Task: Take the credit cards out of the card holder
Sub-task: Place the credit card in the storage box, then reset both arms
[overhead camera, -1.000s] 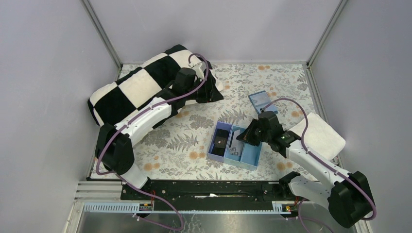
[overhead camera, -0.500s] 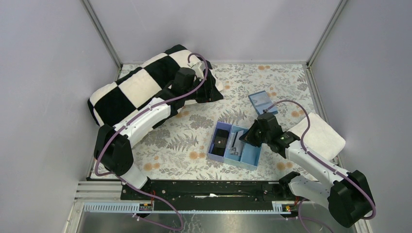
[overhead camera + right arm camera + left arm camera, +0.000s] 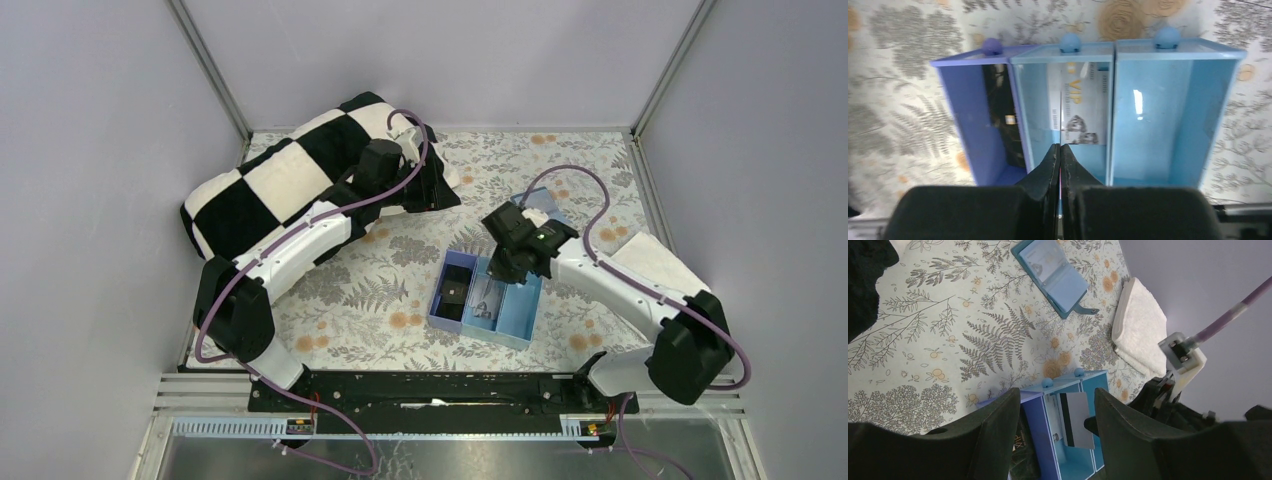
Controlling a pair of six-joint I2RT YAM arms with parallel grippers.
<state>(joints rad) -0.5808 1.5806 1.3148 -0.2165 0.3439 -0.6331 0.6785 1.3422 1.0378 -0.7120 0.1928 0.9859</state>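
Note:
The blue card holder (image 3: 1053,275) lies open on the floral cloth beyond the tray, and in the top view (image 3: 537,203) my right arm partly hides it. My right gripper (image 3: 1060,147) is shut on a credit card (image 3: 1077,420), grey with a black stripe. It holds the card upright over the tray's middle compartment; in the right wrist view the card is edge-on (image 3: 1061,125). In the top view this gripper (image 3: 508,266) is over the tray. My left gripper (image 3: 1058,440) is open and empty, up by the pillow (image 3: 432,190).
The light-blue three-compartment tray (image 3: 515,325) holds a pale VIP card (image 3: 1083,110) in the middle compartment and a dark card (image 3: 1003,120) in the purple one. A checkered pillow (image 3: 280,180) lies at the back left, a white folded towel (image 3: 660,275) at the right.
My right arm has swung towards the back, turning the gripper with the card, which stays over the middle compartment. It now covers part of the card holder. The left arm has not moved.

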